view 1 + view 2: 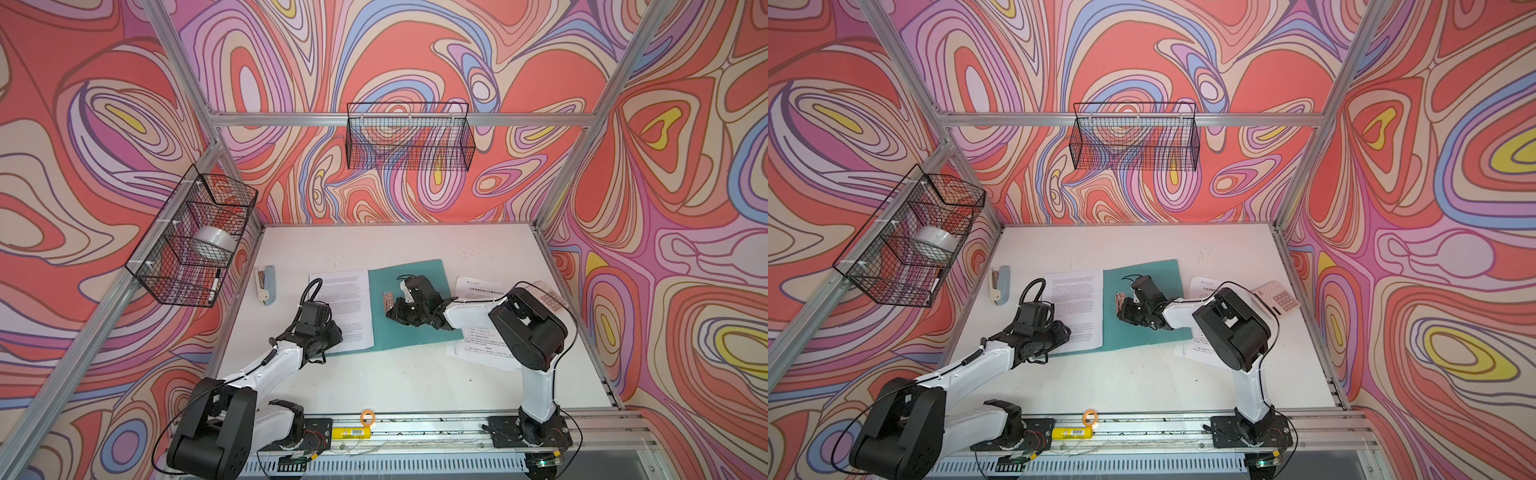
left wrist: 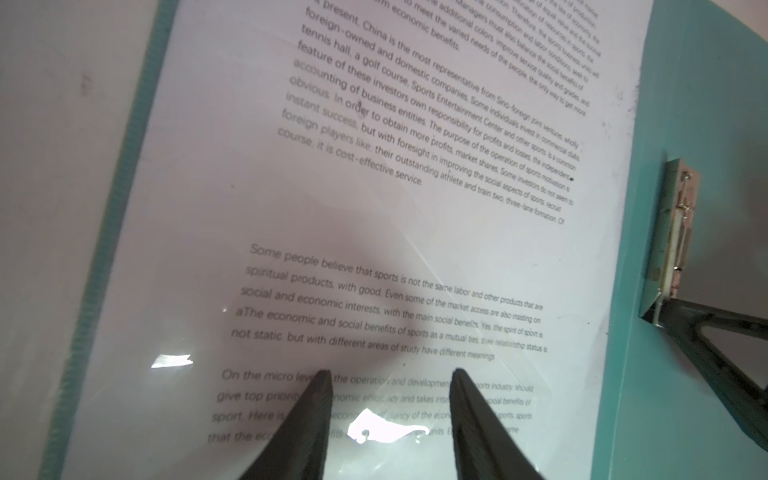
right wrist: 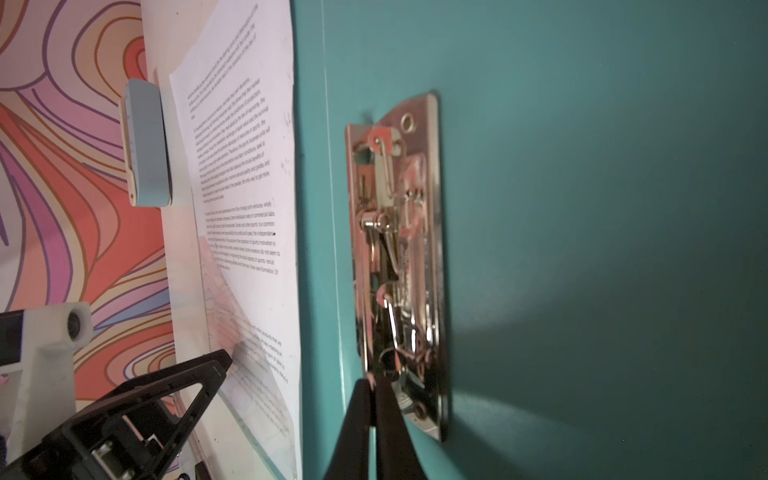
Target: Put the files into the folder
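Observation:
The teal folder (image 1: 419,332) (image 1: 1154,336) (image 3: 582,208) lies open on the table. A densely printed sheet (image 1: 345,291) (image 1: 1077,291) (image 2: 415,232) (image 3: 249,166), one of the files, covers its left half, and a clear plastic flap (image 3: 241,332) overlies the sheet's near part. My left gripper (image 1: 336,329) (image 1: 1065,332) (image 2: 390,374) is open, both tips resting on that part. The metal clip (image 1: 387,301) (image 1: 1121,300) (image 2: 673,232) (image 3: 395,249) sits on the right half. My right gripper (image 1: 391,312) (image 1: 1123,314) (image 3: 374,381) is shut, tips at the clip's near end. More files (image 1: 478,286) (image 1: 1200,286) lie right of the folder, partly under my right arm.
A grey-blue stapler (image 1: 264,284) (image 1: 999,284) (image 3: 145,141) lies left of the folder. A pink calculator (image 1: 550,299) (image 1: 1281,298) sits near the table's right edge. Wire baskets hang on the left wall (image 1: 195,245) and the back wall (image 1: 409,137).

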Controlling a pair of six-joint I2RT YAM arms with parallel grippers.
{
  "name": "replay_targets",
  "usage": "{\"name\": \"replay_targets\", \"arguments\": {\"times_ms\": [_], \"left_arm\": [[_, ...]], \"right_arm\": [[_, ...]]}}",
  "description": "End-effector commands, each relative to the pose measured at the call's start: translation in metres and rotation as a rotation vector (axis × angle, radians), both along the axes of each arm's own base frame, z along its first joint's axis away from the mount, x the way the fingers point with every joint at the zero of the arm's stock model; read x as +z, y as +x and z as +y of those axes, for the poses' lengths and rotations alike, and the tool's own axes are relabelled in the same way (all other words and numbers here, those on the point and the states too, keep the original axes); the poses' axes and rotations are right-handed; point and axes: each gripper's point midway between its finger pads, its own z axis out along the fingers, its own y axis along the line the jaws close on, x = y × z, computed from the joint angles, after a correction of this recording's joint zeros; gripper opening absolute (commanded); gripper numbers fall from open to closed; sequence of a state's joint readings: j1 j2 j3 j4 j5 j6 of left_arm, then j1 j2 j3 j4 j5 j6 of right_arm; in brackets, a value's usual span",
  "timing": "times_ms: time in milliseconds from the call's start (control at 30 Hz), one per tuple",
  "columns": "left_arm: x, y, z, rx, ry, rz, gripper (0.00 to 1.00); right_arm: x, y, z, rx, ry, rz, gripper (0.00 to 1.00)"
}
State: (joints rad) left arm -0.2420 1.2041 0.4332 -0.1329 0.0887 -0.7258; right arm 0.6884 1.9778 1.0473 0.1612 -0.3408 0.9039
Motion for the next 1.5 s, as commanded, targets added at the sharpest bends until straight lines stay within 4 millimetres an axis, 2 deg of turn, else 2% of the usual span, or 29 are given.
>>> {"name": "replay_targets", "arguments": {"times_ms": [0, 233, 567, 767, 833, 900, 1067, 1200, 1467], "left_arm": [[-0.013, -0.013, 0.005, -0.002, 0.027, 0.070, 0.47], [-0.016, -0.013, 0.009, 0.017, 0.048, 0.092, 0.47], [-0.018, -0.013, 0.011, 0.026, 0.059, 0.101, 0.46], [-0.020, -0.013, 0.014, 0.038, 0.070, 0.114, 0.46], [-0.020, -0.013, 0.014, 0.038, 0.072, 0.117, 0.46], [-0.021, -0.013, 0.015, 0.043, 0.076, 0.119, 0.46], [-0.019, -0.013, 0.016, 0.047, 0.075, 0.110, 0.47], [-0.019, -0.014, 0.015, 0.047, 0.073, 0.108, 0.47], [-0.022, -0.012, 0.014, 0.041, 0.075, 0.123, 0.47]], "right_arm": [[-0.023, -0.004, -0.013, -0.020, -0.069, 0.047, 0.00], [-0.042, -0.008, -0.034, -0.048, -0.191, 0.093, 0.00], [-0.090, -0.014, -0.077, -0.056, -0.494, 0.162, 0.00], [-0.122, -0.032, -0.101, -0.061, -0.602, 0.229, 0.00], [-0.126, -0.038, -0.103, -0.069, -0.565, 0.249, 0.00], [-0.120, -0.040, -0.106, -0.071, -0.568, 0.247, 0.00], [-0.084, -0.019, -0.110, -0.103, -0.556, 0.164, 0.00], [-0.059, -0.009, -0.090, -0.106, -0.345, 0.166, 0.00], [-0.029, -0.005, -0.067, -0.085, -0.172, 0.166, 0.00]]}}
